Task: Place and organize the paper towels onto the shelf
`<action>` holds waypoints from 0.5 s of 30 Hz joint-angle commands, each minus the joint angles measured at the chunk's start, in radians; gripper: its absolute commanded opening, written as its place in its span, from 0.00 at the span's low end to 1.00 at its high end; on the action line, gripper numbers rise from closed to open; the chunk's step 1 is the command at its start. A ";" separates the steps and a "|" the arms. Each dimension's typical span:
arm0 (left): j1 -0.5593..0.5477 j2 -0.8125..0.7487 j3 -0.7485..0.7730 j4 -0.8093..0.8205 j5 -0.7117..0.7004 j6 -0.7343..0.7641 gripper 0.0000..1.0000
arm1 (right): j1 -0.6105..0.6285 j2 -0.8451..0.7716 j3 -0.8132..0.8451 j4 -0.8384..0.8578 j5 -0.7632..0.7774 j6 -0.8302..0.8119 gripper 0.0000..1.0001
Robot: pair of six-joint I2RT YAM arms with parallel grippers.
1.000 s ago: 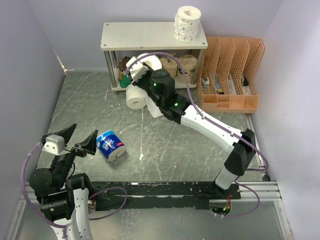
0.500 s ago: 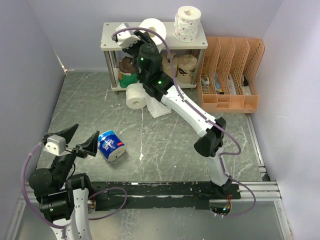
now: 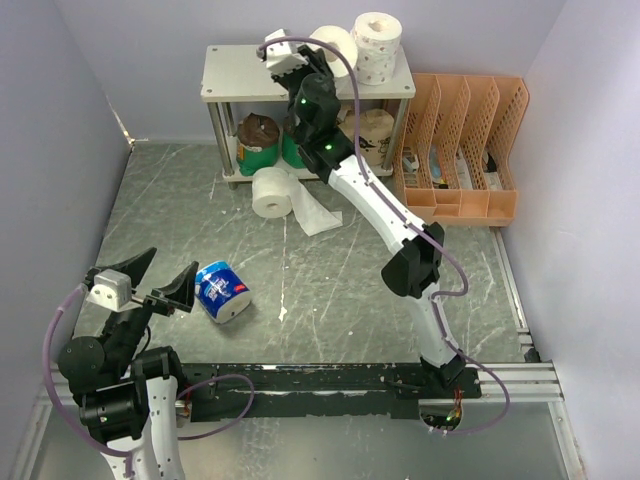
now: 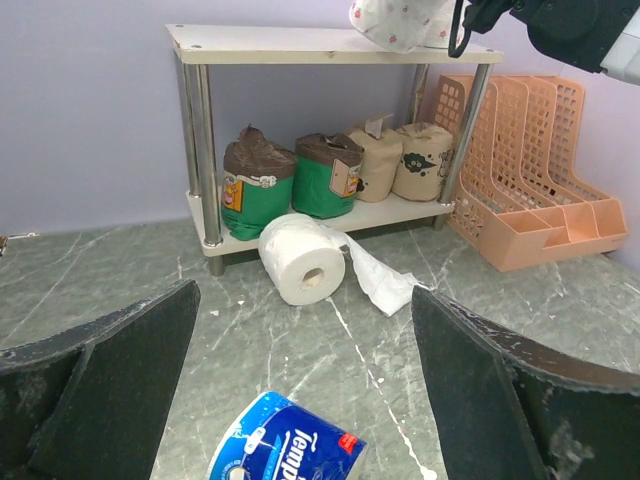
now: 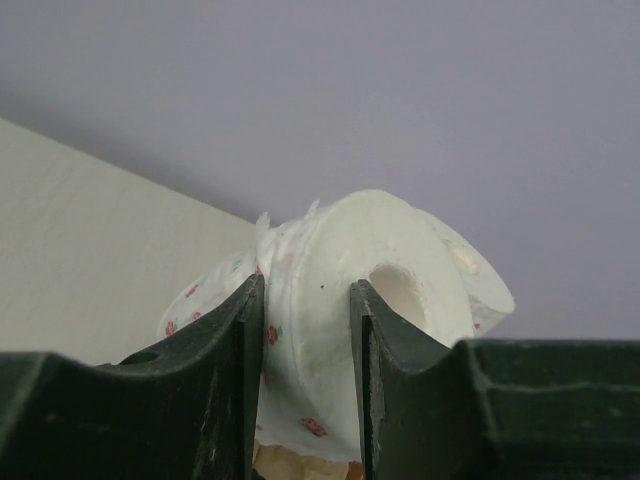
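Your right gripper point(image 5: 305, 300) is pinched narrow on a floral roll point(image 5: 330, 240), holding it over the right half of the shelf point(image 3: 260, 72) top, just beside the standing roll point(image 3: 376, 45). Lower it until it sits flat on the board, upright and not nudging its neighbour, then release. Your left gripper point(image 3: 158, 275) hangs wide open and empty, near the blue roll point(image 3: 222, 292) at near left.

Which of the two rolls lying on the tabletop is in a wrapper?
The blue-and-white roll near the left gripper; the plain white roll by the shelf is bare and trails a loose sheet.
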 commanded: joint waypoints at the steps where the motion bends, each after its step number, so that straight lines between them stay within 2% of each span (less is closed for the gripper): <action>1: 0.010 -0.011 -0.002 0.020 0.001 0.006 0.99 | -0.021 -0.022 0.038 0.062 -0.024 0.048 0.00; 7: 0.012 -0.012 -0.004 0.022 0.004 0.006 0.99 | -0.056 0.015 0.115 0.039 -0.061 0.084 0.00; 15: 0.018 -0.011 -0.005 0.025 0.006 0.003 0.99 | -0.096 0.037 0.123 0.044 -0.118 0.164 0.00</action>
